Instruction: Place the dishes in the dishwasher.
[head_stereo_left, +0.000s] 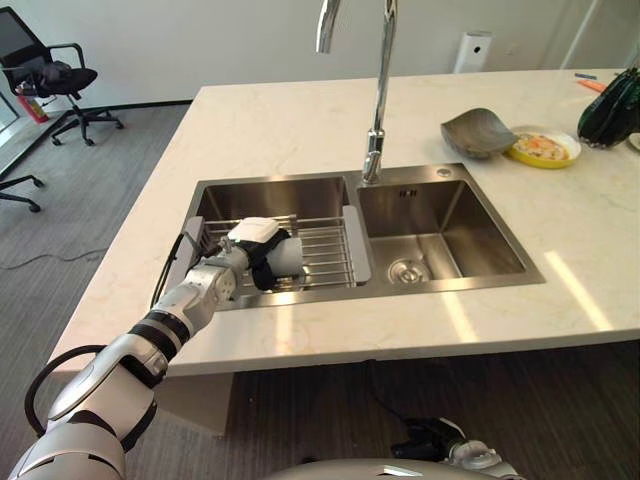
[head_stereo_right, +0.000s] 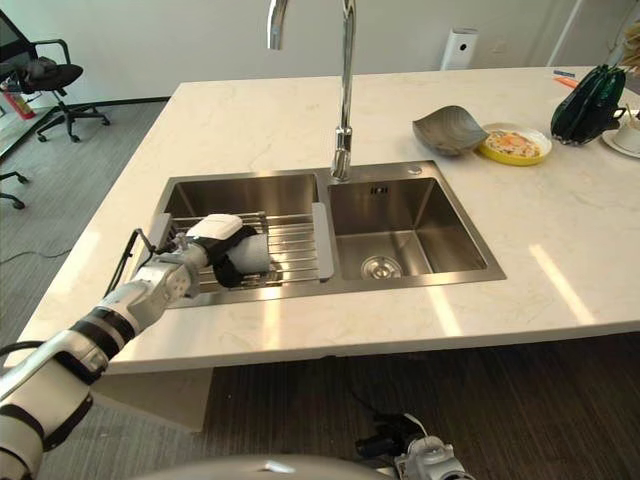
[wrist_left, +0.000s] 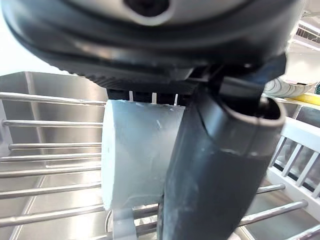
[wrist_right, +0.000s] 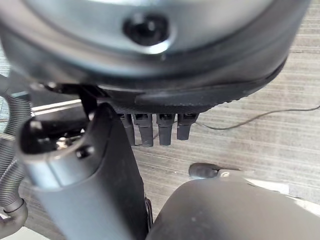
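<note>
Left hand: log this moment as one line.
left hand: closing on cup | place: rack in left sink basin | right hand: idle, low

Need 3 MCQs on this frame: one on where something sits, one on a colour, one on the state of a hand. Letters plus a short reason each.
1. Where is the left hand?
A. over the wire rack in the sink's left basin
B. on the counter by the dishes
C. at the faucet

2. What colour is the rim of the dish beside the grey bowl?
A. red
B. yellow
C. blue

3. What is the state of the left hand?
A. open, holding nothing
B. curled, holding nothing
C. closing on a pale cup

Answers:
1 A: both eye views show the hand over the rack in the left basin.
2 B: the dish on the counter has a yellow rim.
3 C: the left wrist view shows the thumb across the cup and fingers behind it.
</note>
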